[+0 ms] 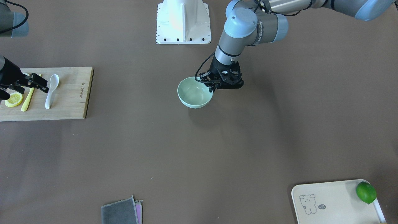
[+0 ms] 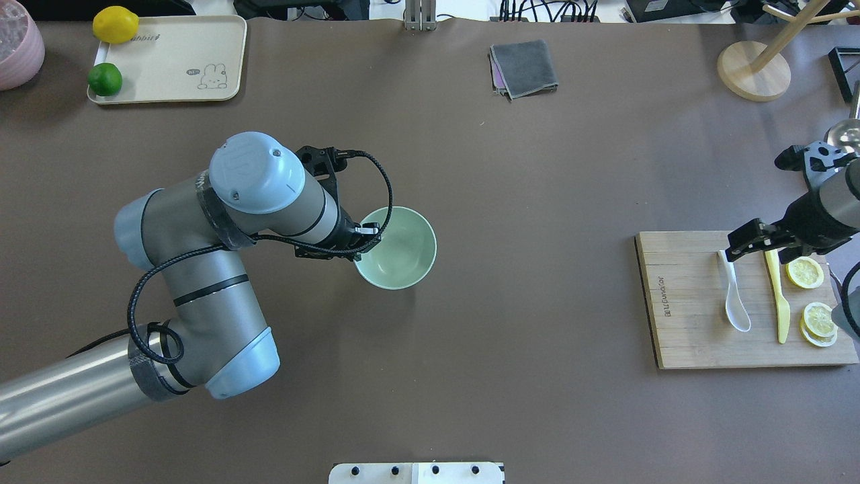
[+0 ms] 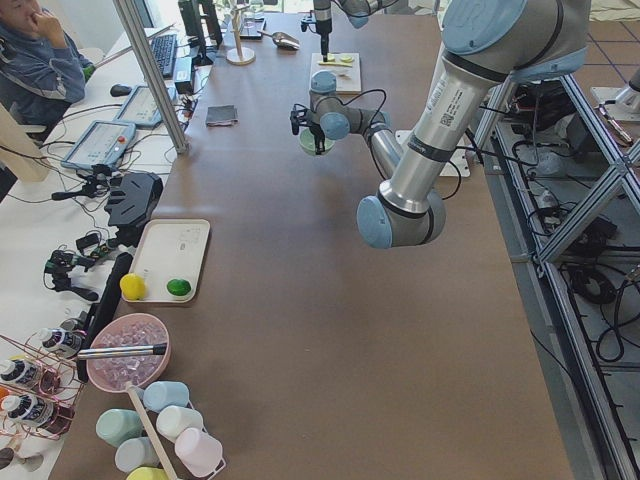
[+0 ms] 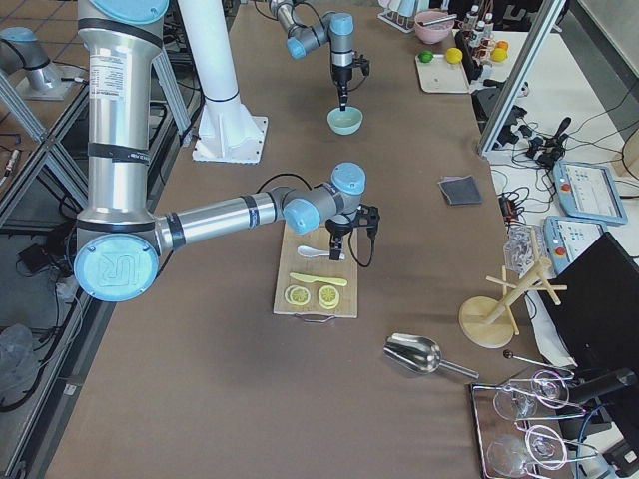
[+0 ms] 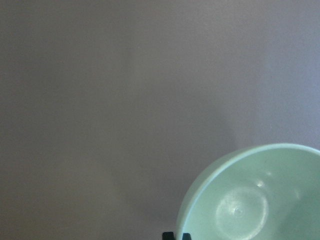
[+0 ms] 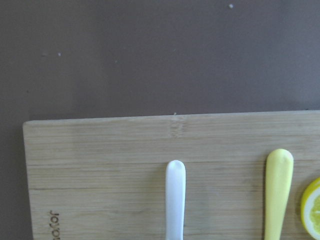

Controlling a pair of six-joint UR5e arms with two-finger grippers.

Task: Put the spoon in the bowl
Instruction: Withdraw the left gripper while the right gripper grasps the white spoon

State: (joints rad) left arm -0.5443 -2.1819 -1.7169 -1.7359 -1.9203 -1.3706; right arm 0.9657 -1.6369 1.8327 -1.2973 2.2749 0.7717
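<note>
Reach step: our right fingers (image 1: 43,84) hang spread wide over the spoon (image 1: 51,91); next we descend and close; left fingers (image 1: 212,87) pinch the bowl (image 1: 186,104) rim, three o'clock in the front view.

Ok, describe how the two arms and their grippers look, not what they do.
The left arm and the right arm are silver-grey tubes with pale blue caps on rounded joints; one cap of the right shows a UR logo. A black cable loops along the left arm to its wrist. The left gripper and the right gripper are black, two-fingered.

Wooden board (image 2: 685,323), yellow knife (image 2: 778,296), lemon slices (image 2: 805,272)
</note>
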